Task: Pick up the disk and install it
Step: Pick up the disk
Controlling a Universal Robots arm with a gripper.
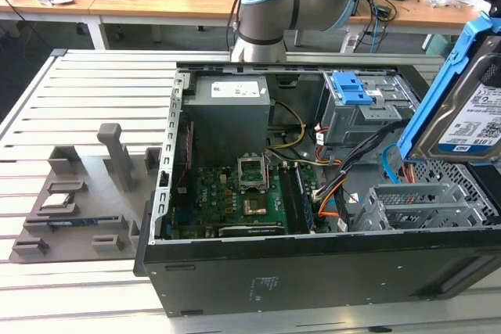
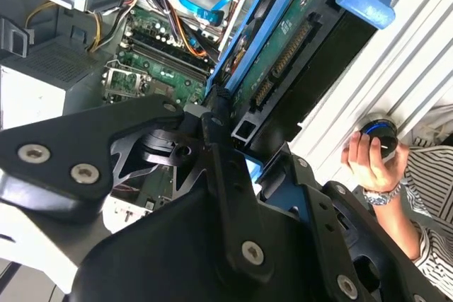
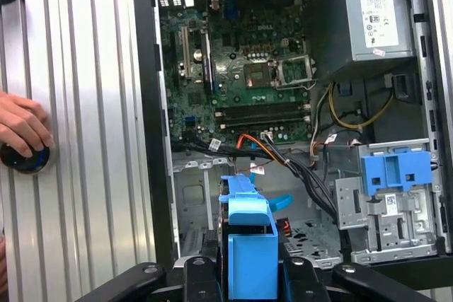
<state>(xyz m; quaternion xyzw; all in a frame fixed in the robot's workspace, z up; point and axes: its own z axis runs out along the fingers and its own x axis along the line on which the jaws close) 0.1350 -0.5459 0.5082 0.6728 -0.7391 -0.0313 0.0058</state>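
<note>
Risk noted: the disk (image 1: 470,115) hangs tilted above the open computer case (image 1: 313,271), apart from it, at the exterior view's right. The empty grey drive cage (image 1: 419,205) sits at that end. A bundle of loose cables (image 1: 344,185) runs just beside the cage. In my judgement a lowered disk could snag them, or catch a cage wall if the tilt is not taken out. The claw (image 3: 248,274) is closed on the disk, with its black fingers (image 3: 297,274) pressed to either side of the blue bracket. A hold on plastic edges may slip under a knock. A person's hand (image 3: 21,125) rests on a dark round knob (image 3: 25,159) on the slatted table (image 3: 92,104) beside the case, near the working area. Pose: the arm (image 1: 270,13) rises behind the case and reaches toward the exterior view's right, with the first wrist view looking down into the case.
</note>
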